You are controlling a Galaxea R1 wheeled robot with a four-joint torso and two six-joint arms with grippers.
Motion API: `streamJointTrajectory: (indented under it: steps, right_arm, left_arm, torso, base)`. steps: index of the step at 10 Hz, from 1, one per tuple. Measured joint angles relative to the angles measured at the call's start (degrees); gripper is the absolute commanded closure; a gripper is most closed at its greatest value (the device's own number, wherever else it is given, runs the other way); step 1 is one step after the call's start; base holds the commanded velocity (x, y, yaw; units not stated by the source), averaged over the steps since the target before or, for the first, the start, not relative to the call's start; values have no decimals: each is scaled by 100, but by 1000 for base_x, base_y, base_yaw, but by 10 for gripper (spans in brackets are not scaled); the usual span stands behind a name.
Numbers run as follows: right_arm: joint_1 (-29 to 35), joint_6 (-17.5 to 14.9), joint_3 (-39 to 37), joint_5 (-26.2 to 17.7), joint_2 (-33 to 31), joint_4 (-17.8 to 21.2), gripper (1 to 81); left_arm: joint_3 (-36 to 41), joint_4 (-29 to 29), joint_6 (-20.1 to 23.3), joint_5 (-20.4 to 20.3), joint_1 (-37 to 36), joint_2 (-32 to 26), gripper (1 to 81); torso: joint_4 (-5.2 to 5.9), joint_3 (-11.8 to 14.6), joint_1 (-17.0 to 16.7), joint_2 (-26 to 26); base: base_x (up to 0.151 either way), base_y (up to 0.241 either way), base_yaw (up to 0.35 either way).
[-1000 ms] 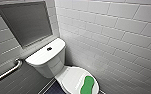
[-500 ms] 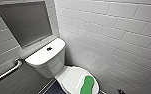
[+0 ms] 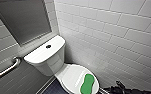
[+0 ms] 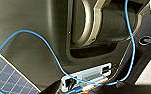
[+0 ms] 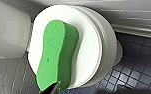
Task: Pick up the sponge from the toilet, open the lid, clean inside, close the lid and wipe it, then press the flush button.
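The bright green sponge (image 3: 87, 84) lies flat on the closed lid of the white toilet (image 3: 70, 75) — about five o'clock from the flush button (image 3: 48, 46). The right gripper (image 5: 52, 88) hangs near the sponge's end — its jaws apart.

Clearance above the toilet (image 3: 71, 75) was unobstructed; the tiled wall (image 3: 111, 40) bounded its right, the grab bar (image 3: 6, 69) its left.
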Motion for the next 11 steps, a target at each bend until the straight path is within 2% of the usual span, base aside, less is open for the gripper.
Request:
streamJointTrajectory:
  steps: [3, 7, 11]
  right_arm:
    - [218, 91, 13, 0, 63, -2, 10]
    - [271, 107, -236, -26, 471, -2, 10]
    - [444, 107, -389, -276, 835, -2, 10]
  left_arm:
    - [-134, -2, 0, -11, -24, 68, 10]
    - [-278, -2, -5, -26, -28, 162, 10]
    - [-300, -2, -2, -37, -68, 204, 10]
  torso:
    - [0, -65, 5, 0]
    - [0, -65, 20, -24]
    - [2, -68, 335, -583]
  base:
    - [0, 0, 0]
    - [0, 0, 0]
    - [0, 0, 0]
